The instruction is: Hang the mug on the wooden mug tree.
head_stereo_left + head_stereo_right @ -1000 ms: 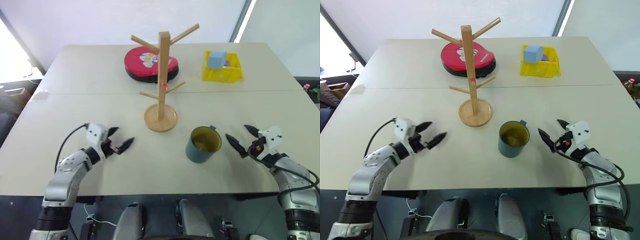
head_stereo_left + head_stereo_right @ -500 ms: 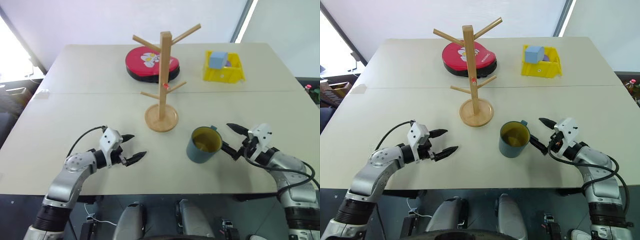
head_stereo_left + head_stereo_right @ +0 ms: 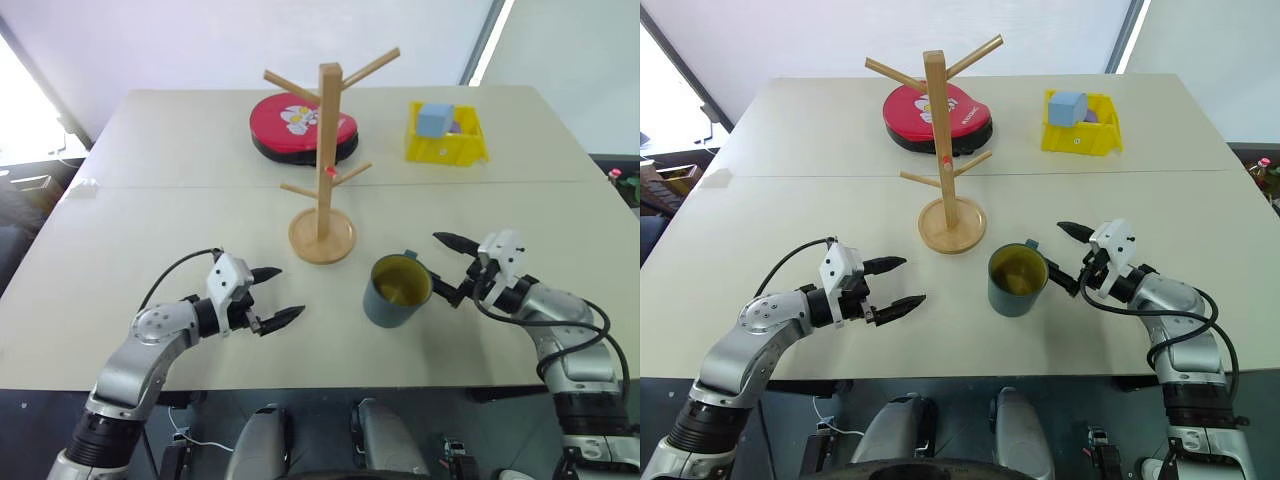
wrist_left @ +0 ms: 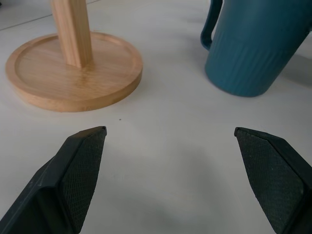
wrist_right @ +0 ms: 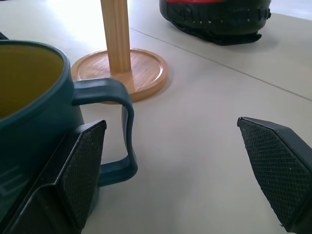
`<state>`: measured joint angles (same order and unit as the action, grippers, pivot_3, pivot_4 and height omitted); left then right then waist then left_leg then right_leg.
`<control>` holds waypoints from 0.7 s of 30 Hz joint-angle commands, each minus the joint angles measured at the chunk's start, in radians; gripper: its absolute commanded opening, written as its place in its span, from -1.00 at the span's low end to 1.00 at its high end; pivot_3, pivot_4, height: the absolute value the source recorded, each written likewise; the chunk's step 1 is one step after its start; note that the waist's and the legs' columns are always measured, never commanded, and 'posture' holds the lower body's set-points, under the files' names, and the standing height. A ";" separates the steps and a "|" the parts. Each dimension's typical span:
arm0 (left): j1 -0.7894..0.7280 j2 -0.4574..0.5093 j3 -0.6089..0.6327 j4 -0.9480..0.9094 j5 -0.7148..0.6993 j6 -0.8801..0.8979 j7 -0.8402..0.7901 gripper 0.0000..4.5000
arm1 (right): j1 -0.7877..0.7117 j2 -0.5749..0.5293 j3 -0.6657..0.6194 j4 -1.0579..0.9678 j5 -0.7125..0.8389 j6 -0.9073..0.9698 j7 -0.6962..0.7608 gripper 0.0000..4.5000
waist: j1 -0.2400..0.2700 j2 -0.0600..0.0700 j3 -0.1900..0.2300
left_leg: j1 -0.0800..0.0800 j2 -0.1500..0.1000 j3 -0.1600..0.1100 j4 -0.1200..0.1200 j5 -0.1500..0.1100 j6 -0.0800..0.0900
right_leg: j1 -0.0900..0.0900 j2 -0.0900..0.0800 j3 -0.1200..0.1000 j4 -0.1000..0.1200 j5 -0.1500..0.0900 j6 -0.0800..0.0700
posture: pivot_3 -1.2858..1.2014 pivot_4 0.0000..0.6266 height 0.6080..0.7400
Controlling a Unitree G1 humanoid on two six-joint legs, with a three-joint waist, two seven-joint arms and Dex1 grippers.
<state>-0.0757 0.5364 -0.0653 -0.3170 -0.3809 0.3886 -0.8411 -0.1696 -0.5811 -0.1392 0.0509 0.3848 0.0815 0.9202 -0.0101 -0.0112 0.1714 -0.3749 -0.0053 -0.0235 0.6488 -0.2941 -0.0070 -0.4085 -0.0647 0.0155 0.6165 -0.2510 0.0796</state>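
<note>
Reaching toward the mug (image 3: 398, 291) at lower centre of the frame, the right gripper (image 3: 452, 270) is spreading its fingers wide and empty beside the handle, apparently lining up a grasp. The left gripper (image 3: 275, 295), equally open, is hovering over the tabletop (image 3: 150, 220) below the wooden mug tree (image 3: 325, 160).

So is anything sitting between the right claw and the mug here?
Nothing visible. The open right claw is right beside the mug, at its handle, with only bare table around it.
</note>
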 commanded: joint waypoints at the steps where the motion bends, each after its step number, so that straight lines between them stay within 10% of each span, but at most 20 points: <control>1: -0.013 -0.002 -0.002 -0.043 -0.014 0.007 0.006 1.00 | -0.019 -0.009 0.005 0.004 -0.003 -0.005 0.019 0.99 | 0.000 0.000 0.000 | 0.000 0.000 0.000 0.000 0.000 0.000 | 0.000 0.000 0.000 0.000 0.001 0.001 | 0.03 -0.52 0.92; 21: -0.001 0.004 0.007 -0.058 -0.020 0.019 0.001 1.00 | -0.138 0.022 0.070 0.189 -0.012 -0.049 0.162 0.99 | -0.001 0.000 0.000 | 0.001 0.000 0.000 0.002 0.000 0.000 | 0.001 0.002 0.000 0.002 0.001 0.002 | 0.03 -0.52 0.92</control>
<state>-0.0808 0.5372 -0.0650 -0.3324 -0.3838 0.4078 -0.8423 -0.2937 -0.5658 -0.0612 0.2416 0.3660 0.0517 1.0690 -0.0109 -0.0112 0.1714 -0.3739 -0.0054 -0.0235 0.6509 -0.2939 -0.0070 -0.4076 -0.0627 0.0154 0.6186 -0.2498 0.0818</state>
